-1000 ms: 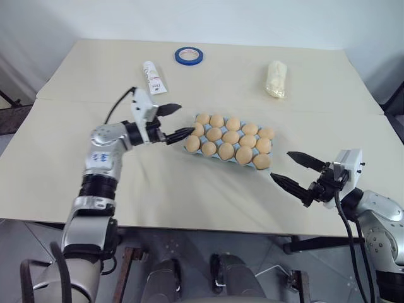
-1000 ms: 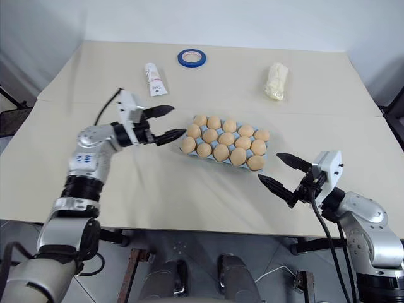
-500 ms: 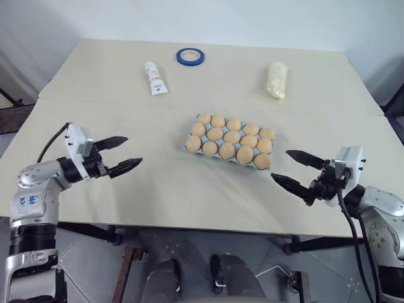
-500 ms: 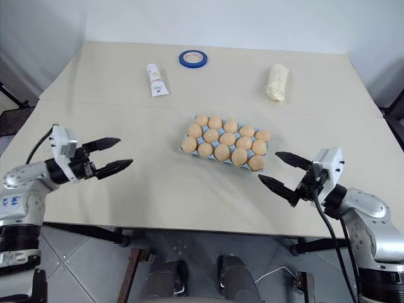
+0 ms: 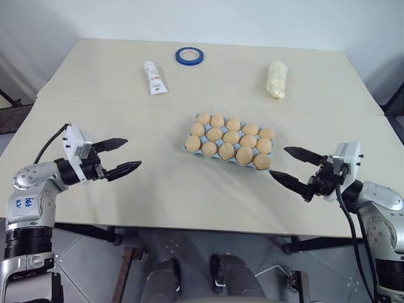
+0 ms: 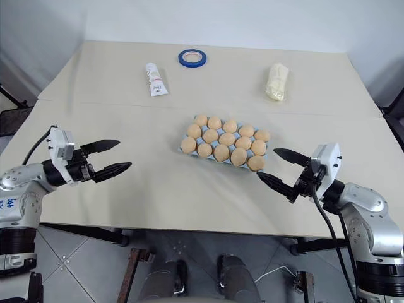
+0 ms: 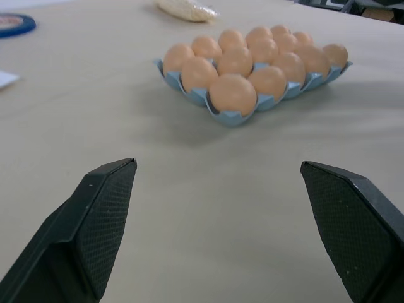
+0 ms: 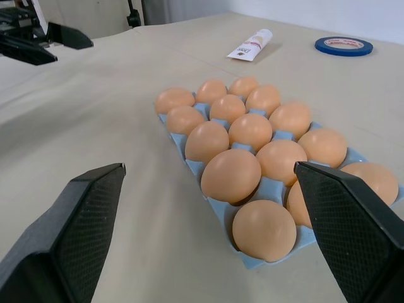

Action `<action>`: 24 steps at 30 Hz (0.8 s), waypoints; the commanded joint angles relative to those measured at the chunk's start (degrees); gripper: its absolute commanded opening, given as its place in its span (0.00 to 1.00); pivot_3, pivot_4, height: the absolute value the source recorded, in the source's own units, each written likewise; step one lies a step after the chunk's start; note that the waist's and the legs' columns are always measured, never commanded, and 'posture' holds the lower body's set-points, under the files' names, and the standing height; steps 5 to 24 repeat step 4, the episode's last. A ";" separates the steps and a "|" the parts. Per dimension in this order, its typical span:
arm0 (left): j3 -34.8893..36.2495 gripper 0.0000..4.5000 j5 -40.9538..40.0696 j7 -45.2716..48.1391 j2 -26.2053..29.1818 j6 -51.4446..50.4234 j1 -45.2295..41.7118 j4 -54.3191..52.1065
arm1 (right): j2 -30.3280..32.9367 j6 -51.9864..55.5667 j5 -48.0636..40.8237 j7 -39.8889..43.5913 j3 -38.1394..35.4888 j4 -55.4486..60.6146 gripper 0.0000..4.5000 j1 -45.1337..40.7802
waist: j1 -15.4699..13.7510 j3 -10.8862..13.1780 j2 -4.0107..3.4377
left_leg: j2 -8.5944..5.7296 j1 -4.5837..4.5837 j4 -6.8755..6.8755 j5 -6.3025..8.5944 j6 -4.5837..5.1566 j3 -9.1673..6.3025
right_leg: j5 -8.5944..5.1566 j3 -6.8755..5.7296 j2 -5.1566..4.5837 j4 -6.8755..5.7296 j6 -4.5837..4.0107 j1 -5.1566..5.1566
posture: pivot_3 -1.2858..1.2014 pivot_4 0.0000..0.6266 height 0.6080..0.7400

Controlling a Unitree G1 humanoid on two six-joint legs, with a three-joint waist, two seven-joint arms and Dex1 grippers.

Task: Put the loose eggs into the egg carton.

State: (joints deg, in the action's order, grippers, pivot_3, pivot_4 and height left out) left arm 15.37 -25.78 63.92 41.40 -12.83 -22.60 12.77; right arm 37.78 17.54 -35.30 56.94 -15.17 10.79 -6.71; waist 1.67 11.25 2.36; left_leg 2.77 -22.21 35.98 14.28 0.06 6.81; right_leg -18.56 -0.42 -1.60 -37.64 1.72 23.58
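Observation:
The light blue egg carton (image 5: 190, 146) lies in the middle of the table, and tan-brown eggs (image 5: 226, 150) fill its cups. Every egg I see sits in a cup; loose eggs are out of view. My left gripper (image 5: 131, 154) hovers open over the table well to the left of the carton, pointing toward it, with nothing between its fingers (image 7: 104, 214). Just off the carton's near right corner, my right gripper (image 5: 278, 162) also stands open and empty. The right wrist view has the carton (image 8: 278, 188) close ahead between the fingers (image 8: 82, 214).
At the back of the table lie a blue tape ring (image 5: 189, 55), a white tube (image 5: 153, 77) and a pale plastic-wrapped bundle (image 5: 276, 79). The table's front edge (image 5: 189, 222) runs just below both grippers. Bare tabletop stretches between the left gripper and the carton.
My left gripper drew back from the carton's left end, out to the left and nearer the front edge, still open; it has held there for the last half second. The right gripper has kept its place.

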 commanded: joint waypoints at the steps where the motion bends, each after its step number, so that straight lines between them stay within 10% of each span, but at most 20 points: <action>1: -0.18 0.99 -0.02 0.14 -0.07 1.71 -1.92 1.13 | 0.09 -0.81 0.17 0.51 0.29 0.40 1.00 -0.17 | 0.03 0.00 0.00 | -0.01 0.00 0.00 0.00 0.00 0.01 | 0.00 0.00 -0.01 0.00 0.00 0.00 | 0.52 0.24 1.00; 24: -1.07 0.99 0.47 0.18 -0.64 2.98 -3.07 2.37 | -0.40 -0.90 0.20 0.02 0.69 0.86 1.00 -0.09 | 0.05 0.00 0.00 | -0.01 -0.01 0.00 0.00 0.00 0.02 | 0.00 0.01 0.00 0.00 0.00 0.01 | 0.52 0.24 1.00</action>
